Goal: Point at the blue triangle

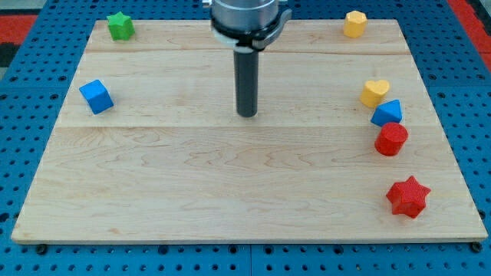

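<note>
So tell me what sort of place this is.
Probably a lab test bench: a wooden board on a blue perforated base, small coloured blocks like the blue triangle, and my tip mid-board.

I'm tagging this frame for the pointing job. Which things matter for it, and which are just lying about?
For the job:
blue triangle
my tip, mid-board, well to the view's left of it

Lying about:
blue cube
green star
yellow hexagon
yellow heart
red cylinder
red star

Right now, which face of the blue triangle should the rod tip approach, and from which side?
Its left face: my tip stands well to its left. The blue triangle touches the yellow heart above and the red cylinder below.
</note>
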Tool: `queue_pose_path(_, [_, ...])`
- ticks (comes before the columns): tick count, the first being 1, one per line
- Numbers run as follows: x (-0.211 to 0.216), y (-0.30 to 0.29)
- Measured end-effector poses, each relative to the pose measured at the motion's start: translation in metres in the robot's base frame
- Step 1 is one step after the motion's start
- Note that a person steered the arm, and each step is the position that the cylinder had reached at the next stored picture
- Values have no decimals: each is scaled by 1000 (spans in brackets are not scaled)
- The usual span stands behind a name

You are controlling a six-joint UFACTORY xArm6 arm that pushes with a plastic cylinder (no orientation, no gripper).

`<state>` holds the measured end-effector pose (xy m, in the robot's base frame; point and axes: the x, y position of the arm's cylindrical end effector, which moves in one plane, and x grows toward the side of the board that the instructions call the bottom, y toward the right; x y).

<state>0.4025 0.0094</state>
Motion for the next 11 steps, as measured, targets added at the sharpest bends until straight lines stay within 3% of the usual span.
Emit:
queue_pose_path(2, [-78, 108])
queue_pose_path(4, [-83, 318])
queue_pose_path(5, [-71, 336])
queue_pose_path(7, [13, 335])
queue_pose_path(11, [25, 240])
